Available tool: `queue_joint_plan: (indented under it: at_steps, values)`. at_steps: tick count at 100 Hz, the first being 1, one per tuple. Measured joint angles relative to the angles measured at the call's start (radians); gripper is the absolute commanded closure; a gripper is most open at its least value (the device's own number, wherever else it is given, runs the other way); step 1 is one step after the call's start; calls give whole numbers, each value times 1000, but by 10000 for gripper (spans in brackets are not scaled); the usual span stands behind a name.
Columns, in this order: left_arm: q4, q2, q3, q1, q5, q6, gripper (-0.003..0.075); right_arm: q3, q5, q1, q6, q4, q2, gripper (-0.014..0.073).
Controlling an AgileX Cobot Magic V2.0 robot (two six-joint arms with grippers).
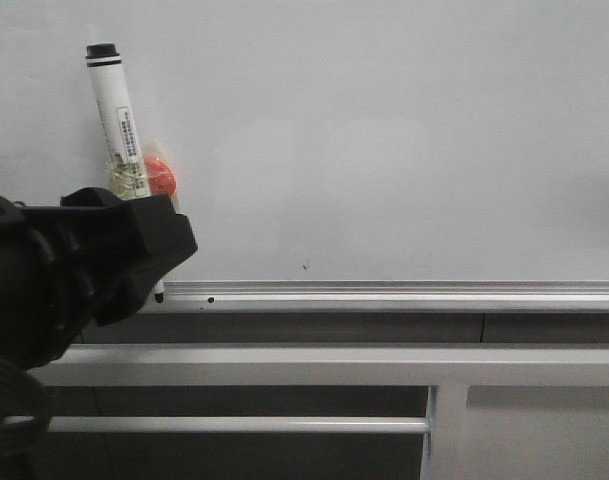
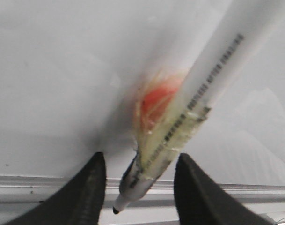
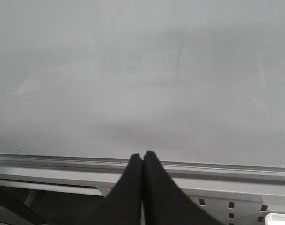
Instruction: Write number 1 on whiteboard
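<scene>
The whiteboard (image 1: 384, 130) fills the front view, with its silver rail (image 1: 404, 292) along the lower edge. No number 1 shows on it in any view. My left gripper (image 1: 169, 240) is at the board's lower left, shut on a white marker (image 1: 114, 110) wrapped in yellowish tape with an orange lump (image 1: 160, 172) on it. The capless black tip (image 1: 159, 297) points down at the rail. In the left wrist view the marker (image 2: 189, 108) slants between the fingers of the left gripper (image 2: 140, 159). My right gripper (image 3: 142, 154) is shut and empty, facing the board (image 3: 142, 70).
A grey-white metal frame (image 1: 284, 365) with a horizontal bar (image 1: 234, 425) stands below the board. Small black specks sit near the rail (image 1: 304, 267). A perforated bracket (image 3: 231, 206) shows under the rail in the right wrist view.
</scene>
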Motion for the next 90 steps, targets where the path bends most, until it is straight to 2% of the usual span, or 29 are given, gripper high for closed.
queue_joint_plan:
  at_steps: [4,34,45,64,82,90]
  values:
    - [-7,0,0,0,0,0,745,0,0,0,0,0,0,657]
    - [-1,0,0,0,0,9,741,0,-1,8,0,0,0,657]
    - [62,0,4,0,0,72,741,-2,12,43,-45,0,0,657]
    - [297,0,4,0,0,201,741,-44,80,214,-211,0,17,657]
    - [389,-4,-10,0,2,357,741,-162,134,428,-343,-15,136,657]
    - [400,-26,-42,0,69,440,741,-222,167,527,-357,-63,213,641]
